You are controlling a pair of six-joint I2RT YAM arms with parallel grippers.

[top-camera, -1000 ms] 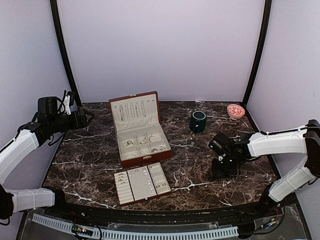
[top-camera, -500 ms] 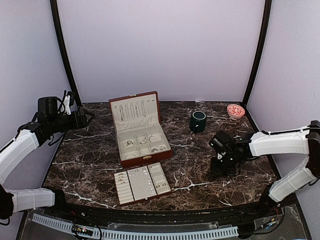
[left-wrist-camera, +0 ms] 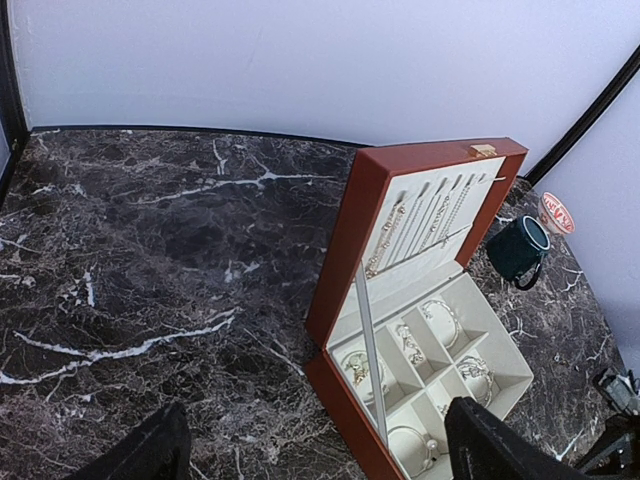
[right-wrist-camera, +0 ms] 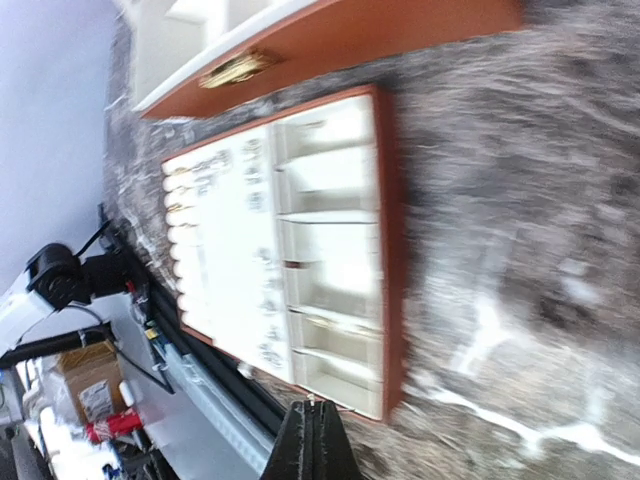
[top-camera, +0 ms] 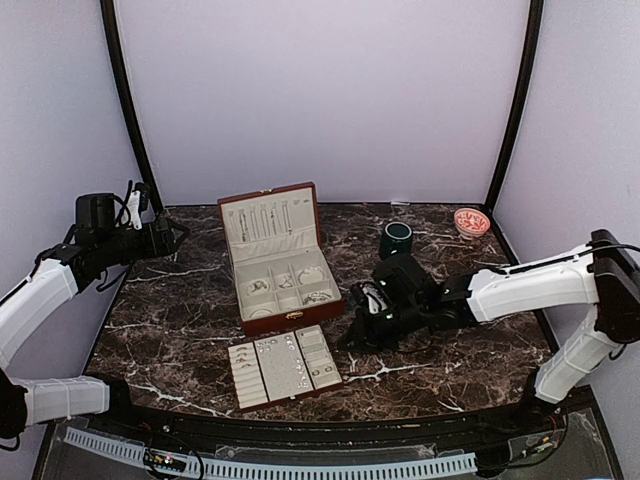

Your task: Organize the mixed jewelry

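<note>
The right gripper has its fingers pressed together, its tip low over the marble table, just at 3 o'clock of the loose tray. The left gripper, spread wide, hovers at the table's 9 o'clock edge. The mixed jewelry lies in the tray's cream slots and in the open reddish-brown box at the tray's 12 o'clock. Thin chains hang in its lid.

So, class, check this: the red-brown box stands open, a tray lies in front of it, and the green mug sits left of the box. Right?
Not quite: the top view shows the mug right of the box, not left. The tray does lie in front.
</note>
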